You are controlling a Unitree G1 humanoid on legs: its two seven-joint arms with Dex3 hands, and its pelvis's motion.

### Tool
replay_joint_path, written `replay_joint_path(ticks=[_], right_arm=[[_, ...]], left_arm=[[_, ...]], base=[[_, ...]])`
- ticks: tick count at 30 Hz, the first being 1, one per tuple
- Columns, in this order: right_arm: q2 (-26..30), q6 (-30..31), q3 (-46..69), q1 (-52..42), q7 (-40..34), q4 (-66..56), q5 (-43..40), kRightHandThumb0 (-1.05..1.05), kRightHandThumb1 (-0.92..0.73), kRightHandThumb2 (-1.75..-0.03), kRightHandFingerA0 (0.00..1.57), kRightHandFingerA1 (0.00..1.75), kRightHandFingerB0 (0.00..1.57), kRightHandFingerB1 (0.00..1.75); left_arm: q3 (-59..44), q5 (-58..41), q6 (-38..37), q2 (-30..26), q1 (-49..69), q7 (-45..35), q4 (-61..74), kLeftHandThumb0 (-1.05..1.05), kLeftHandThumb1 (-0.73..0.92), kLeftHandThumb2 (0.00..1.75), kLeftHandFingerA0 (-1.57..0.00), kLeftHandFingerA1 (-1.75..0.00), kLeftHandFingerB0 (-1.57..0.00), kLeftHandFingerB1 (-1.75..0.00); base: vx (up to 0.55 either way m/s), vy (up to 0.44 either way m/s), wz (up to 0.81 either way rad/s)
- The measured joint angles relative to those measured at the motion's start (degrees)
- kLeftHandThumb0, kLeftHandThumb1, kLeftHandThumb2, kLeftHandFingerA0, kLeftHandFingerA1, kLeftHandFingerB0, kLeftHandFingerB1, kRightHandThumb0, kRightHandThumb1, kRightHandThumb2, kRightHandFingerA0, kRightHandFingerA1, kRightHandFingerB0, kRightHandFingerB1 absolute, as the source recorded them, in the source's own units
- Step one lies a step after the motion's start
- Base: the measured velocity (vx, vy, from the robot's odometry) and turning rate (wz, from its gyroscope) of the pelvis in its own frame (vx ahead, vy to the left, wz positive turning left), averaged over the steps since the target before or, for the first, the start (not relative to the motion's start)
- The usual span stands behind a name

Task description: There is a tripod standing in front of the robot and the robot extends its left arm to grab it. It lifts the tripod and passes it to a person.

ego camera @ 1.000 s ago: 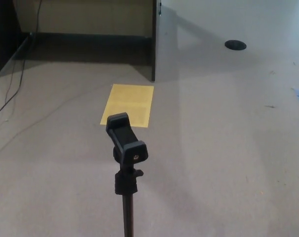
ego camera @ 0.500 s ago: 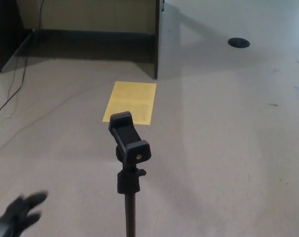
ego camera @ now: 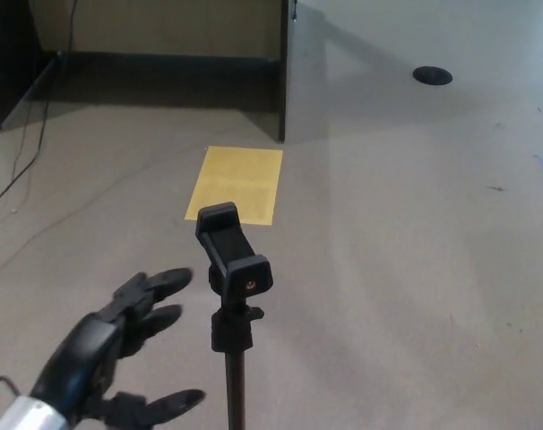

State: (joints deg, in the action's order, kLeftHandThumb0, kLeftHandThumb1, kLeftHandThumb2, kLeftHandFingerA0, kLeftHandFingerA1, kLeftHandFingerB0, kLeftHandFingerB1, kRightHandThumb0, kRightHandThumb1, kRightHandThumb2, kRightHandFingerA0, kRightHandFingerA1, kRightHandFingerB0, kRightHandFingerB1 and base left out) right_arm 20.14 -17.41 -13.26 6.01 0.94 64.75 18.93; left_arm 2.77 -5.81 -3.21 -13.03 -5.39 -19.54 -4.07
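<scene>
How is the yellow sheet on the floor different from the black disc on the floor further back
The yellow sheet is rectangular and pale yellow; the black disc is round and dark. The sheet looks much larger than the disc. The sheet lies just beyond the tripod, near the cabinet panel's foot; the disc sits farther back to the right. Both lie flat on the floor.

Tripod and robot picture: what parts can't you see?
- Tripod, head view: its legs and feet are cut off by the bottom edge; only the clamp and the top of the pole show.
- Left hand, head view: the arm behind it is cut off at the bottom left corner.
- Right hand: not in view at all.
- Person: none shows in this picture.
- Dark disc on the floor: too small to identify.
</scene>
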Motion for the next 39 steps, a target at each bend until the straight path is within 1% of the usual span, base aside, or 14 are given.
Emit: replay_joint_path(ticks=[1, 2, 4, 5, 7, 8, 10, 11, 15, 20, 27, 31, 32, 39], right_arm=[[0.00, -0.01, -0.06, 0.00, -0.03, 0.00, 0.08, -0.42, -0.70, -0.62, 0.73, 0.45, 0.46, 0.36], [0.00, -0.02, -0.12, 0.00, -0.06, 0.00, 0.17, -0.42, -0.71, -0.61, 0.70, 0.44, 0.46, 0.36], [0.00, -0.03, -0.13, 0.00, -0.08, 0.00, 0.25, -0.42, -0.71, -0.61, 0.69, 0.43, 0.46, 0.36], [0.00, -0.04, -0.13, 0.01, -0.08, 0.00, 0.31, -0.42, -0.71, -0.61, 0.69, 0.43, 0.47, 0.36], [0.00, -0.04, -0.11, 0.01, -0.09, 0.00, 0.41, -0.41, -0.70, -0.62, 0.71, 0.44, 0.47, 0.36], [0.00, -0.05, -0.03, 0.00, -0.09, 0.00, 0.42, -0.47, -0.58, -0.87, 0.62, 0.58, 0.40, 0.49], [0.00, -0.08, 0.05, 0.00, -0.09, 0.00, 0.46, -0.48, -0.58, -0.87, 0.62, 0.57, 0.40, 0.49], [0.00, -0.09, 0.06, 0.00, -0.09, 0.00, 0.47, -0.41, -0.71, -0.61, 0.69, 0.43, 0.45, 0.36], [-0.04, -0.11, 0.12, 0.00, -0.08, 0.13, 0.50, -0.41, -0.71, -0.61, 0.70, 0.44, 0.46, 0.36], [-0.19, -0.10, 0.04, 0.03, -0.08, 0.24, 0.61, -0.42, -0.71, -0.61, 0.67, 0.42, 0.46, 0.36], [-0.36, -0.20, 0.21, 0.05, 0.12, -0.07, 0.59, -0.42, -0.70, -0.61, 0.66, 0.42, 0.46, 0.36], [-0.53, -0.52, 0.22, 0.55, 0.31, 0.23, 0.57, -0.41, -0.71, -0.61, 0.68, 0.44, 0.46, 0.36], [-0.62, -0.55, 0.17, 0.79, 0.31, 0.38, 0.60, -0.48, -0.58, -0.87, 0.62, 0.58, 0.41, 0.50], [-0.71, -1.01, 0.15, 1.86, 0.49, 0.78, 0.77, -0.48, -0.57, -0.86, 0.63, 0.58, 0.40, 0.49]], left_arm=[[0.23, -0.02, 0.35, 0.35, -0.22, -0.12, -0.18, -0.62, 0.38, 0.68, -0.21, -0.43, -0.09, -0.32], [0.54, -0.03, 0.69, 0.78, -0.43, -0.26, -0.44, -0.32, 0.19, 0.81, -0.03, -0.48, 0.00, -0.48], [1.05, -0.03, 1.06, 1.74, -0.95, -0.49, -1.40, -0.32, 0.19, 0.81, -0.04, -0.49, -0.01, -0.48], [1.21, -0.01, 1.18, 2.07, -1.26, -0.57, -2.01, -0.63, 0.39, 0.69, -0.20, -0.44, -0.09, -0.32], [1.35, 0.03, 1.28, 2.33, -1.76, -0.60, -2.89, -0.62, 0.38, 0.71, -0.22, -0.45, -0.07, -0.32], [1.42, 0.06, 1.34, 2.50, -2.03, -0.60, -3.39, -0.32, 0.22, 0.83, -0.04, -0.48, 0.00, -0.48], [1.55, 0.12, 1.46, 2.77, -2.46, -0.59, -4.16, -0.32, 0.23, 0.84, -0.04, -0.48, 0.00, -0.48], [1.57, 0.16, 1.48, 2.90, -2.74, -0.59, -4.74, -0.33, 0.24, 0.84, -0.04, -0.48, 0.00, -0.48], [1.69, 0.48, 1.71, 3.48, -4.76, -0.51, -7.95, -0.33, 0.23, 0.84, -0.04, -0.48, 0.00, -0.48], [1.90, 0.86, 2.19, 4.45, -7.55, -0.37, -10.75, -0.62, 0.39, 0.68, -0.27, -0.45, -0.09, -0.33], [2.91, 1.44, 3.10, 5.89, -11.18, 0.09, -14.68, -0.60, 0.40, 0.69, -0.24, -0.45, -0.06, -0.31], [4.04, 2.40, 3.42, 6.42, -13.20, 0.51, -16.72, -0.31, 0.26, 0.85, -0.04, -0.47, 0.00, -0.48], [4.44, 2.67, 3.42, 6.60, -13.67, 0.64, -17.29, -0.31, 0.28, 0.85, -0.04, -0.48, 0.00, -0.48], [5.70, 3.43, 3.42, 8.76, -15.95, 0.87, -20.97, -0.30, 0.27, 0.85, -0.05, -0.47, 0.00, -0.47]], base=[[0.00, 0.000, 0.00], [0.00, 0.000, 0.00], [0.00, 0.000, 0.00], [0.00, 0.000, 0.00], [0.00, 0.000, 0.00], [0.00, 0.000, 0.00], [0.00, 0.000, 0.00], [0.00, 0.000, 0.00], [0.00, 0.000, 0.00], [0.00, 0.000, 0.00], [0.00, 0.000, 0.00], [0.00, 0.000, 0.00], [0.00, 0.000, 0.00], [0.00, 0.000, 0.00]])
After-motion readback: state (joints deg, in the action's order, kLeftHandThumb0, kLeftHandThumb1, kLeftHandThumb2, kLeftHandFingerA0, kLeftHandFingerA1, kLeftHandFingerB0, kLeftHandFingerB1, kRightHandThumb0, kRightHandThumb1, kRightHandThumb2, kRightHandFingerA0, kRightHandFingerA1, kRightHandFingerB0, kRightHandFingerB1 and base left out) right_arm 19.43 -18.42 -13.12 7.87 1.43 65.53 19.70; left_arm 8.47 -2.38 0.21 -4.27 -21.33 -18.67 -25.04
